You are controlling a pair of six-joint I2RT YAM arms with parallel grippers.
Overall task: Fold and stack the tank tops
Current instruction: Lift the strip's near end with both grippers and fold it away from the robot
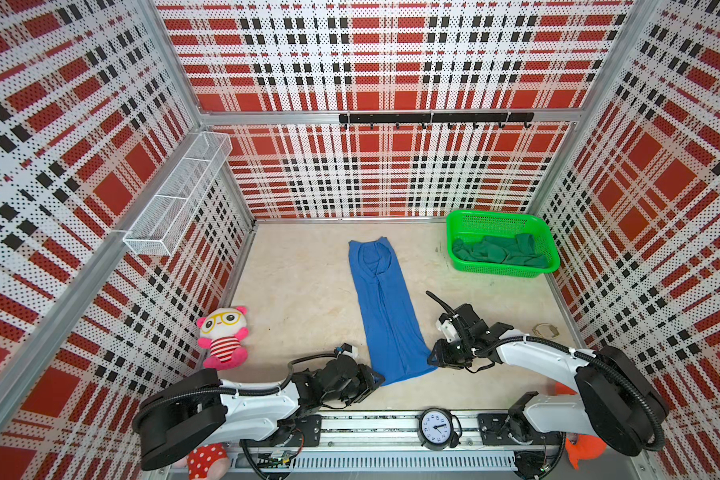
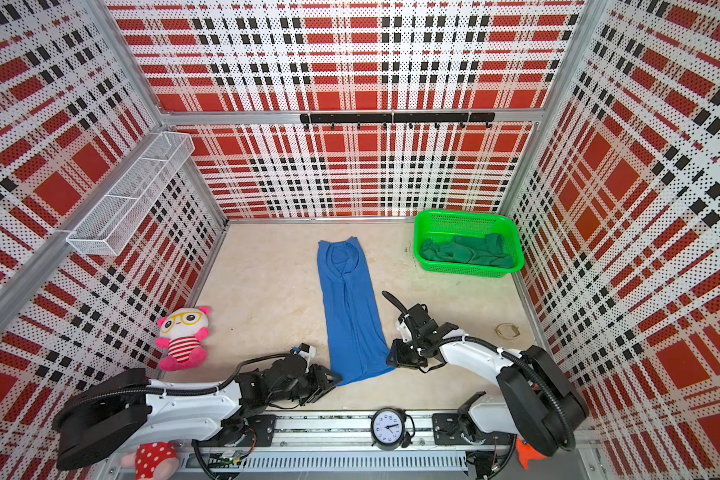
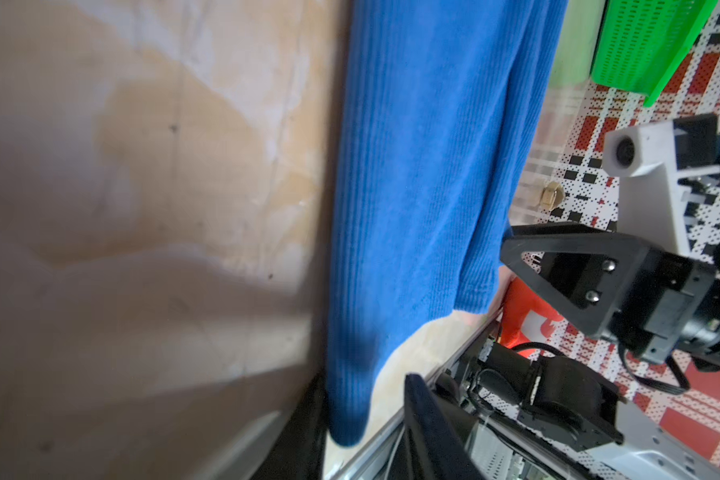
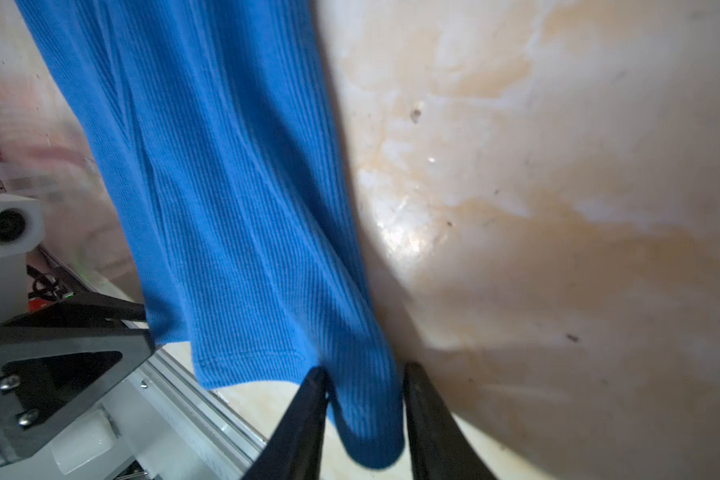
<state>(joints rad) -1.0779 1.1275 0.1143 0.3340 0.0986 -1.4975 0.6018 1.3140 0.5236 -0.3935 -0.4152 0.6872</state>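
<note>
The royal blue tank top [image 1: 385, 303] [image 2: 350, 307] lies in a long narrow strip down the middle of the table. Its hem is toward the arms. My left gripper [image 1: 378, 379] [image 2: 336, 378] is at the hem's left corner. In the left wrist view [image 3: 364, 415] its jaws stand apart, with the blue corner [image 3: 425, 166] against one finger and a gap to the other. My right gripper [image 1: 433, 359] [image 2: 390, 357] is at the hem's right corner. In the right wrist view [image 4: 364, 399] it is closing on the blue cloth [image 4: 225, 187]. The dark green tank top [image 1: 499, 251] [image 2: 466, 251] lies crumpled in the basket.
The bright green mesh basket [image 1: 504, 272] [image 2: 466, 272] stands at the back right. A plush panda [image 1: 223, 336] sits by the left wall, and a small ring-like object [image 1: 544, 330] lies near the right wall. A clock [image 1: 435, 428] rests on the front rail. A wire shelf [image 1: 179, 195] hangs on the left wall.
</note>
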